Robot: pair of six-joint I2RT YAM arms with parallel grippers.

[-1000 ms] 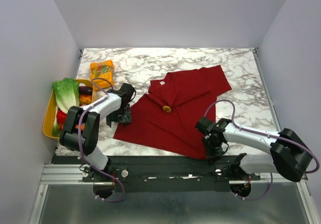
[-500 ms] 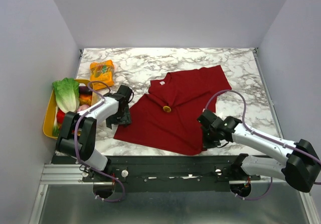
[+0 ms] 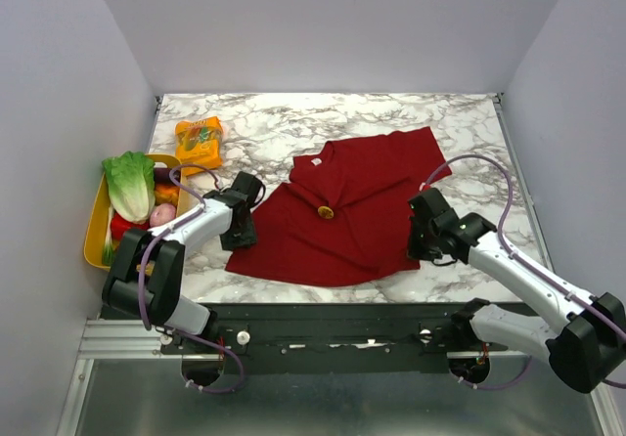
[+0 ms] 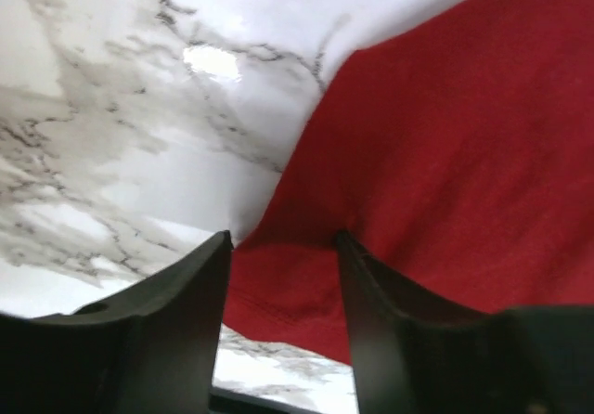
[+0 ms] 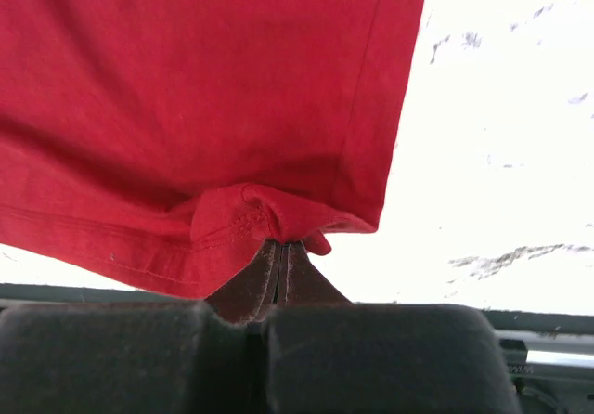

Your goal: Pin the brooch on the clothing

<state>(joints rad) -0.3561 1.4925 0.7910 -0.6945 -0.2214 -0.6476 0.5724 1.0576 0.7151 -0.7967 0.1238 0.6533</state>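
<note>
Top view: one shirt lies on the table, with one brooch sitting on its chest below the collar, too small to make out in detail. The fingertips of the left gripper and the right gripper are hidden beneath their wrists.

Left wrist view: the two fingers stand parted astride the shirt's hem corner.

Right wrist view: the two fingers are clenched on a bunched hem fold.

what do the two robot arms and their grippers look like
The left arm and right arm are alike: white shells on the links, bulky black joints, and a thin purple cable looping alongside each. The left gripper and right gripper are black, each with two flat, tapered fingers.
</note>
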